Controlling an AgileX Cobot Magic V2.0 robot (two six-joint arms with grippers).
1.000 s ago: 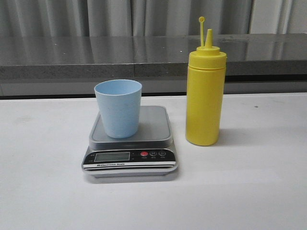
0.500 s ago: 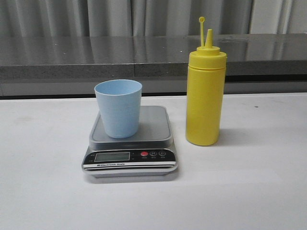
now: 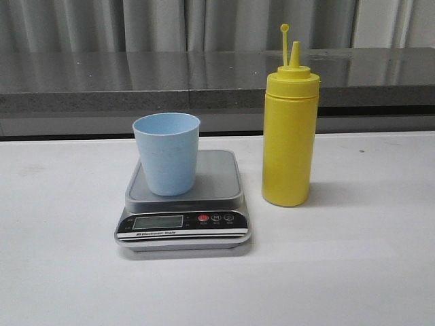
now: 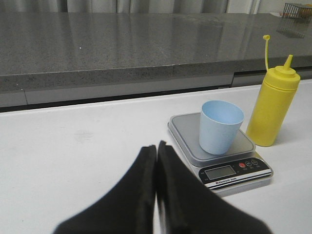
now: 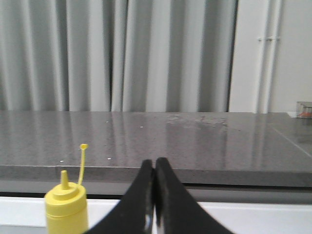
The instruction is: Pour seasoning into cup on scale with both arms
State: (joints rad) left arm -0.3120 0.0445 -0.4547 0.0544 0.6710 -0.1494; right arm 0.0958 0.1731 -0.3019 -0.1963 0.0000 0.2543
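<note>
A: Holding anything?
B: No, my left gripper [image 4: 156,146] and right gripper [image 5: 155,163] are pressed closed, empty. Cup [image 3: 166,153] upright on scale [image 3: 183,204]; seasoning bottle [image 3: 289,129] stands just right, apart.

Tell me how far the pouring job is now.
Done: the cup already stands on the scale. In hand: nothing; the left pincer and right pincer are shut and empty. Left: grasping the upright yellow bottle beside the scale and pouring.
</note>
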